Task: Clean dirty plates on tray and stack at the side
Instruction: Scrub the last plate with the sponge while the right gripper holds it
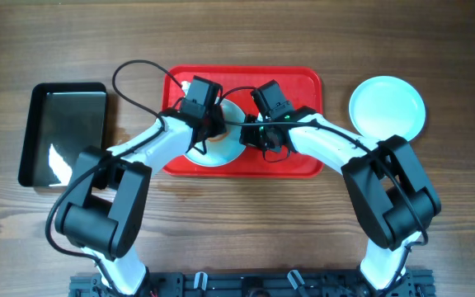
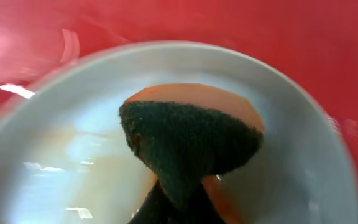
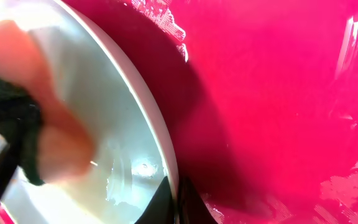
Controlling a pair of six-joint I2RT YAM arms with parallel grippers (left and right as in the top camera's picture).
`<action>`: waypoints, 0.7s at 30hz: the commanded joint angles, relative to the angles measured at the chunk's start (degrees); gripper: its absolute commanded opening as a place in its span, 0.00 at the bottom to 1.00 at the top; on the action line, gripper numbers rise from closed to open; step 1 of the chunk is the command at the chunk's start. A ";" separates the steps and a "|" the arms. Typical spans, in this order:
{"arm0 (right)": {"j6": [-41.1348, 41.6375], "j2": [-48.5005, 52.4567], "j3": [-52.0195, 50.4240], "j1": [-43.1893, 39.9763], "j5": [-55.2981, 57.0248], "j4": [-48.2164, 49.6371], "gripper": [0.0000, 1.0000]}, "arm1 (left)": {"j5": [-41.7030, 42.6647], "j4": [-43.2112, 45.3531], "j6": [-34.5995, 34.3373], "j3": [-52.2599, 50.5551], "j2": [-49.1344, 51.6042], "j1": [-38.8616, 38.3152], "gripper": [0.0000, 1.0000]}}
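Left arm point(image 1: 151, 148), right arm point(image 1: 328, 144) angled inward, wrists close; fingers point(image 3: 191, 211) clamped.

A red plastic rectangular tray point(image 1: 303, 82); round bluish-white plate point(image 2: 303, 155) (faint orange smears); orange foam sponge point(image 2: 191, 143), dark greenish-black scouring face.

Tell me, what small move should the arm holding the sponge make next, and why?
Probably wipe the sponge sideways across the plate: the left tool presses it there, a faint orange smear shows beside it, and the right tool pinches the rim, steadying the plate on the tray.
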 commanded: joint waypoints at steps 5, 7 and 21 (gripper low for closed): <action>0.76 3.56 -2.27 -0.59 5.55 -2.01 0.04 | -17.64 -10.86 2.43 -0.96 2.62 8.83 0.04; 1.68 3.56 -2.27 -0.59 5.70 -1.99 0.04 | -17.42 -13.44 2.25 -0.96 2.40 9.11 0.04; 4.74 3.56 -2.27 -0.57 8.33 -3.69 0.04 | -11.39 -22.91 -2.75 -0.96 -9.86 -1.88 0.04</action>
